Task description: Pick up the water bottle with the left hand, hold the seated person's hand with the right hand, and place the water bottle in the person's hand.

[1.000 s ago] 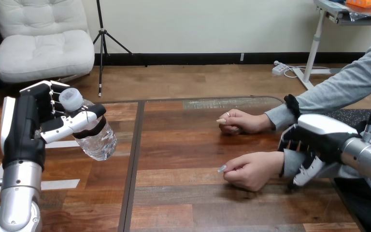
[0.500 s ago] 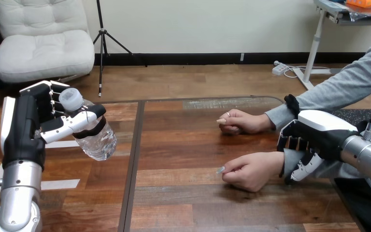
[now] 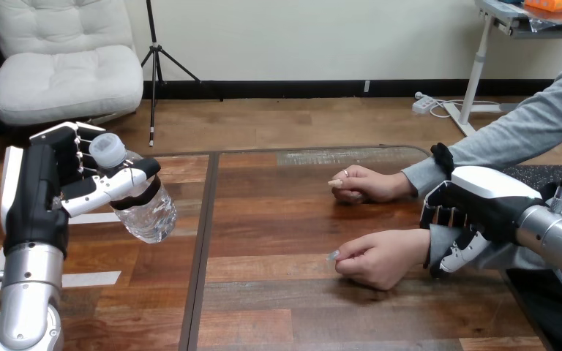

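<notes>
Currently holds bottle (image 3: 146,208) in L hand (image 3: 44,183) at 9 o'clock of view, up off table (image 3: 278,216). Wraps fingers (image 3: 80,146) round bottle's far side up near neck. Lays thumb (image 3: 113,189) across near side, so pinches bottle btwn thumb & fingers. Tilts bottle: cap (image 3: 107,150) toward 11 o'clock, clear base toward 5 o'clock, over wood. Stands L forearm about upright, rising from bottom edge at 7 o'clock.

Has R hand (image 3: 483,201) at 3 o'clock, arm coming in from right edge. Sets it over grey-sleeved wrist (image 3: 436,248) of person's near hand (image 3: 377,256). Curls fingers (image 3: 439,216) down over wrist's far side & hooks thumb (image 3: 459,252) on near side, so clasps wrist, w/ bit of sleeve showing btwn them. Shows white back shell facing up, toward 12 o'clock.

Finds near hand resting on table approx 4 o'clock from table centre, loosely curled, fingertips pointing to 9 o'clock. Finds far hand (image 3: 366,183) just beyond it, approx 2 o'clock from centre, fist-like on wood, also pointing to 9 o'clock, apart from both robot hands.

Leaves bottle well apart from person's hands: bottle at 9 o'clock side, both hands at 3 o'clock side, bare wood & table seam btwn.
</notes>
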